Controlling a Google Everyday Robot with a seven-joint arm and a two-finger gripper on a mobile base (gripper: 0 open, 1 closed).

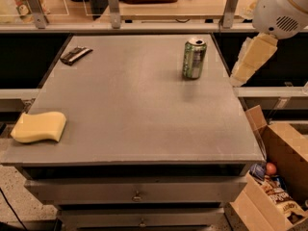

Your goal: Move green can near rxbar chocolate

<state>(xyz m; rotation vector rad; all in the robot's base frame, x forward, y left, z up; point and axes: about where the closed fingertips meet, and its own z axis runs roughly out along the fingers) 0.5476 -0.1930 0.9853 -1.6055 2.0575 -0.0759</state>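
Counter: a grey flat top with drawers under it. It carries the green can on its far right part.
Cardboard box: on the floor, below and to the right of the can, past the counter's edge, with packets inside.
Arm housing: white and rounded, above and to the right of the can.
Pincer: pale, hanging under the housing just right of the can, outside the counter's right edge and not touching the can. I cannot tell if it is open or closed.
Sponge: yellow, well apart from the can, toward the near left edge.
Green can: upright with a silver top, and free on all sides.
Can, handling: probably light and stiff, with thin walls that dent under a hard squeeze. The smooth round side may slip, and the can may tip if pushed high.
Can, where to hold: across the middle of the body, from the side, with moderate force.
Rxbar chocolate: dark and flat, well apart to the left of the can, near the far left corner.
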